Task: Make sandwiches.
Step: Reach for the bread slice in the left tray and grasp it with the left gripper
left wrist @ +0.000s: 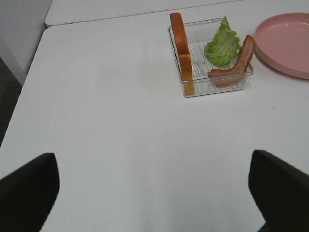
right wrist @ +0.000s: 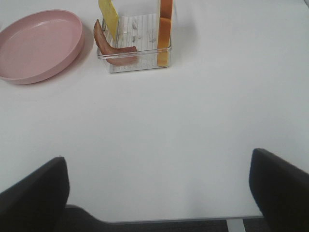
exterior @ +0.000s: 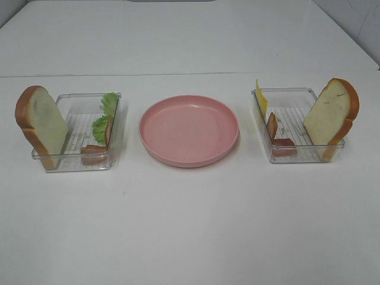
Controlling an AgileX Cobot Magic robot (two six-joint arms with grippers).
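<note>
nothing stacked yet. left bread point(exterior: 40, 126) stands on edge against the outer wall of the left tray point(exterior: 83, 95), well beyond the left tool point(left wrist: 154, 193); right bread point(exterior: 330, 114) mirrors it in the right tray point(exterior: 291, 90), beyond the right tool point(right wrist: 159, 193). both tools gape, holding nothing.

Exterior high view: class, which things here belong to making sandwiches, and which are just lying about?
Belong to the job: left bread slice, lettuce, left bacon, cheese slice, right bacon, right bread slice; pink plate, probably for assembling.
Just lying about: nothing loose; left clear tray and right clear tray only hold the parts.
</note>
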